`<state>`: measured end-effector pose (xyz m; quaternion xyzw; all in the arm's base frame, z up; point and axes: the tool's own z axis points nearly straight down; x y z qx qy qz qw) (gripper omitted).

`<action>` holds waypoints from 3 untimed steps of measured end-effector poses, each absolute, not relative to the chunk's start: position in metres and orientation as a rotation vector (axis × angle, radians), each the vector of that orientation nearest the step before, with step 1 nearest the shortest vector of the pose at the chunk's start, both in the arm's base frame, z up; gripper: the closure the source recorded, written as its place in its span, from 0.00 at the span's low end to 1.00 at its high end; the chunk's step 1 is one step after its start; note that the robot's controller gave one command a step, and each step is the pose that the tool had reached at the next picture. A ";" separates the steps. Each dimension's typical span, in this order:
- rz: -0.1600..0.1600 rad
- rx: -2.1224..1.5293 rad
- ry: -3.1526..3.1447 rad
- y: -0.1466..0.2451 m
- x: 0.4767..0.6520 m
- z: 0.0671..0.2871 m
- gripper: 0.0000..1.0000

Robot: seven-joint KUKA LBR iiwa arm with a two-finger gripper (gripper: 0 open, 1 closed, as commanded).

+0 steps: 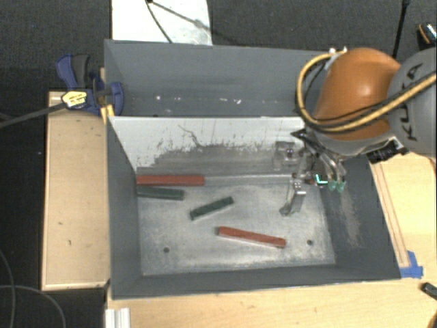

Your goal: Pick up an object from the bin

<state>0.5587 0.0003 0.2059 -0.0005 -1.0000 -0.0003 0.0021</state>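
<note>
1. Grey metal bin point(205, 80): holds four slim bars lying flat on its floor, not heaped.
2. Claw point(292, 205): hangs over bare floor toward the bin's right wall; whether it stands wide or narrow cannot be told.
3. Near red-brown bar point(251, 237): closest to the claw, toward the bin's front edge, slightly tilted. Probably light, stiff and smooth; best taken across its narrow width at mid-length, so it does not tip.
4. Tilted green bar point(212, 208): mid-floor, clear on all sides.
5. Far red-brown bar point(171, 180) and level green bar point(160, 193): side by side near the back-left corner, probably harder to take singly.
</note>
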 end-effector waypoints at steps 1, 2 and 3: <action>-0.003 0.361 -3.114 0.038 0.505 0.067 0.00; -0.001 0.358 -3.122 0.037 0.507 0.070 1.00; 0.003 0.470 -3.118 0.011 0.535 0.245 1.00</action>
